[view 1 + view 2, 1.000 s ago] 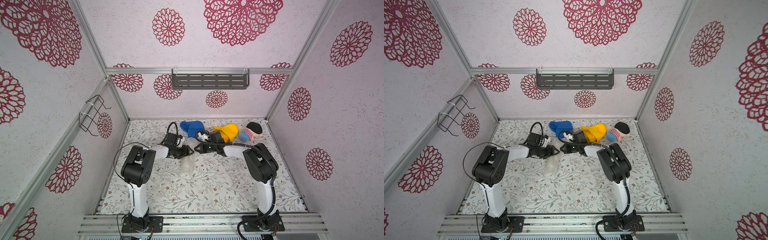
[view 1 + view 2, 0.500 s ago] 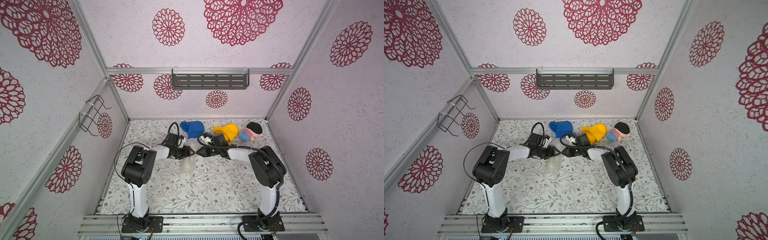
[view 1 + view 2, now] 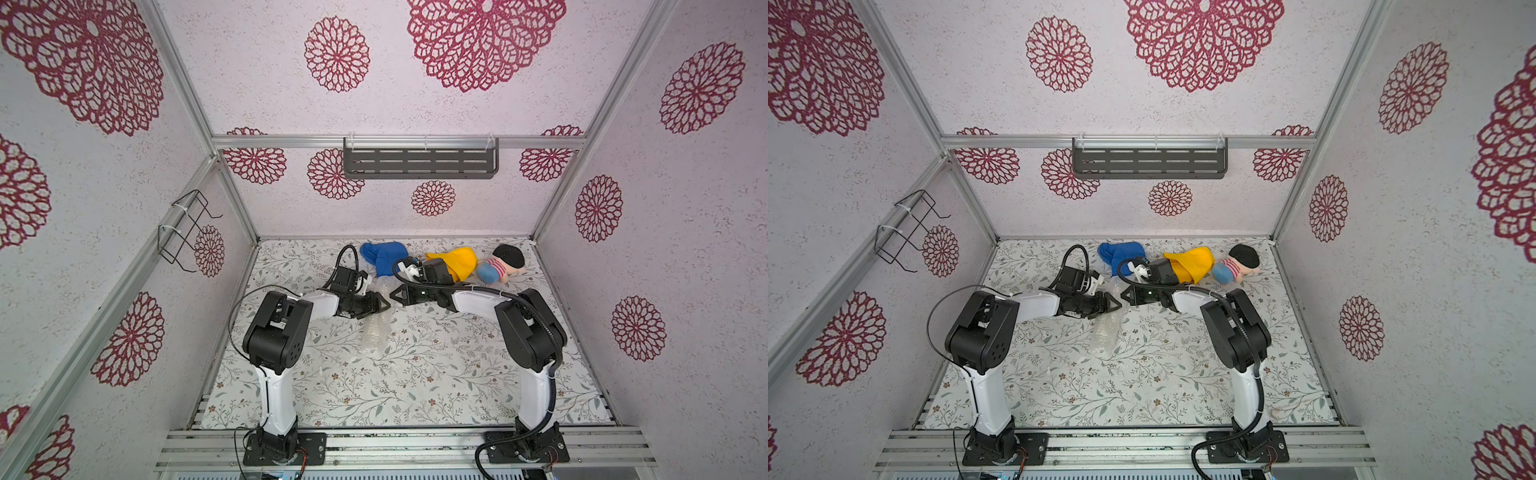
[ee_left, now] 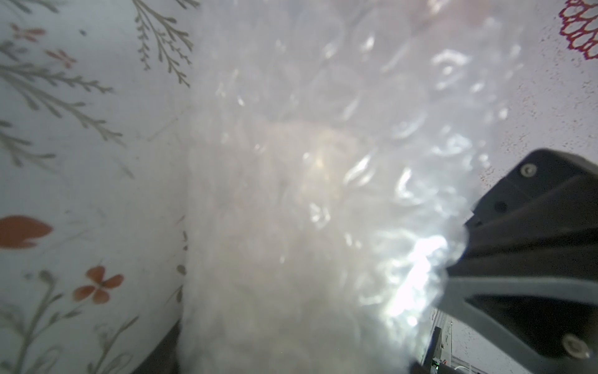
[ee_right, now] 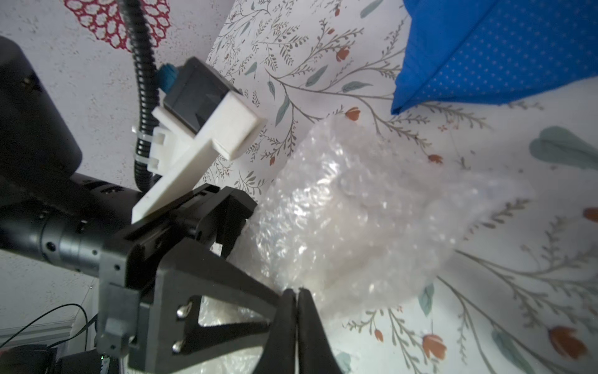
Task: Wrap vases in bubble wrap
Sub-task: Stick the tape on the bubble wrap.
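Note:
The bubble wrap (image 3: pixel 371 332) lies as a long crinkled bundle on the flowered table (image 3: pixel 436 374). The vase (image 3: pixel 1102 332) is inside it and shows only as a pale shape through the plastic. Both grippers meet at the bundle's far end. My left gripper (image 3: pixel 385 305) is part open around the wrap, which covers its own jaws in the left wrist view (image 4: pixel 291 226). My right gripper (image 5: pixel 296 291) faces it, fingers pressed together, tips empty at the wrap's edge (image 5: pixel 339 226). In both top views their tips nearly touch, with the right gripper (image 3: pixel 1123 296) just beyond the left gripper (image 3: pixel 1117 306).
A blue cloth (image 3: pixel 384 257), a yellow cloth (image 3: pixel 457 262) and a plush doll (image 3: pixel 500 266) lie along the back wall just behind the grippers. A grey shelf (image 3: pixel 419 162) hangs on the back wall, a wire rack (image 3: pixel 183 232) on the left wall.
My right gripper drew back to the right, still shut, then came back toward the wrap's end. The left arm and the bundle stayed put.

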Action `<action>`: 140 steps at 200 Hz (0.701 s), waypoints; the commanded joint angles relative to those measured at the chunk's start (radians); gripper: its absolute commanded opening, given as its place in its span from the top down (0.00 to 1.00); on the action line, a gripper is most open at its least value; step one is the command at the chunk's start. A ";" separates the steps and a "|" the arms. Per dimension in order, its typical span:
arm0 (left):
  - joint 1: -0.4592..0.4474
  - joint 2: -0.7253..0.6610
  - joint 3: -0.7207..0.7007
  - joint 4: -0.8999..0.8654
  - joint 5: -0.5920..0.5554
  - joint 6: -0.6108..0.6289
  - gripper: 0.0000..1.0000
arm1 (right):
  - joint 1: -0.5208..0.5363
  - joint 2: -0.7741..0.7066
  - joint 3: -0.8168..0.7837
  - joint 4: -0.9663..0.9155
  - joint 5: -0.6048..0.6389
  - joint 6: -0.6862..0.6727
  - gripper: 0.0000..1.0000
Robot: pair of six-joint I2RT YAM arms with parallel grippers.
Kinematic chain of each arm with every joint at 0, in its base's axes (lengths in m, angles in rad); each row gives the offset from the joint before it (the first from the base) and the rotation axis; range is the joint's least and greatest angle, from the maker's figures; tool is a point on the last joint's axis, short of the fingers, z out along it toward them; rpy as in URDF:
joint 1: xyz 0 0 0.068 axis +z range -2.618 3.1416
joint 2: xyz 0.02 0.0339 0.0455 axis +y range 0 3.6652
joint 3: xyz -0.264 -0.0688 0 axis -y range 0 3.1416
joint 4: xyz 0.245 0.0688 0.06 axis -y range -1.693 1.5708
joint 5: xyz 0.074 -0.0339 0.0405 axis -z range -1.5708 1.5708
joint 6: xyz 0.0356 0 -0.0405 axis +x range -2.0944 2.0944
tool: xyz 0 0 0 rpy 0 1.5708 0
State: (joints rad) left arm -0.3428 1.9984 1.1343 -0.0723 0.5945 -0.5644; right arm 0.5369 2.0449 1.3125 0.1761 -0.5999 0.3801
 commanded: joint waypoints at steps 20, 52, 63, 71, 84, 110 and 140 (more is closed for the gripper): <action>-0.010 -0.003 0.003 -0.027 0.009 0.027 1.00 | 0.019 0.058 0.015 0.037 -0.032 0.032 0.95; -0.010 -0.001 0.004 -0.026 0.008 0.026 1.00 | 0.010 0.023 0.038 -0.018 -0.024 -0.005 0.92; -0.011 -0.001 0.004 -0.026 0.007 0.026 1.00 | 0.003 -0.011 0.028 -0.027 -0.018 -0.013 0.86; -0.010 0.000 0.004 -0.026 0.005 0.025 1.00 | -0.003 -0.040 0.017 -0.038 -0.011 -0.023 0.84; -0.011 0.000 0.004 -0.026 0.004 0.026 1.00 | -0.014 -0.086 -0.015 -0.059 0.011 -0.041 0.83; -0.010 0.003 0.005 -0.026 0.004 0.025 1.00 | -0.040 -0.130 -0.089 -0.066 0.019 -0.056 0.83; -0.010 0.000 0.004 -0.026 0.002 0.025 1.00 | -0.045 -0.118 -0.124 -0.033 0.007 -0.039 0.85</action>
State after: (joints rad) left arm -0.3424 1.9968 1.1343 -0.0753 0.5900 -0.5594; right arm 0.4995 1.9465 1.2049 0.1364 -0.5961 0.3561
